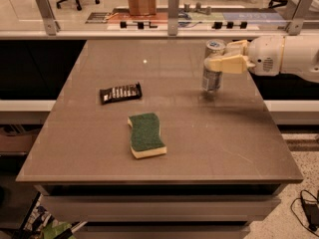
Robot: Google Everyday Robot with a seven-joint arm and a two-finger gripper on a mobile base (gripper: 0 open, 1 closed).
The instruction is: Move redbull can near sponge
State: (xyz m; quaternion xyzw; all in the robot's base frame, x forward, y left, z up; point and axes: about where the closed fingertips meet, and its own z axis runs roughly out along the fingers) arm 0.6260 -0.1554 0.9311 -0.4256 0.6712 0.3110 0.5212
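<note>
The redbull can (211,78), slim and silver-grey, is at the table's right side, leaning slightly. My gripper (216,57) reaches in from the right and is shut on the can's upper half, with one cream finger (225,63) across its front and the other behind its top. Whether the can's base touches the table or hangs just above it cannot be told. The sponge (146,135), green top over pale yellow foam, lies flat near the table's front middle, well to the left of and nearer than the can.
A flat black snack-bar wrapper (120,92) lies left of centre. The brown table (89,148) ends close to the can's right. A glass barrier with metal posts (173,13) runs along the far edge. My white arm (281,56) extends off to the right.
</note>
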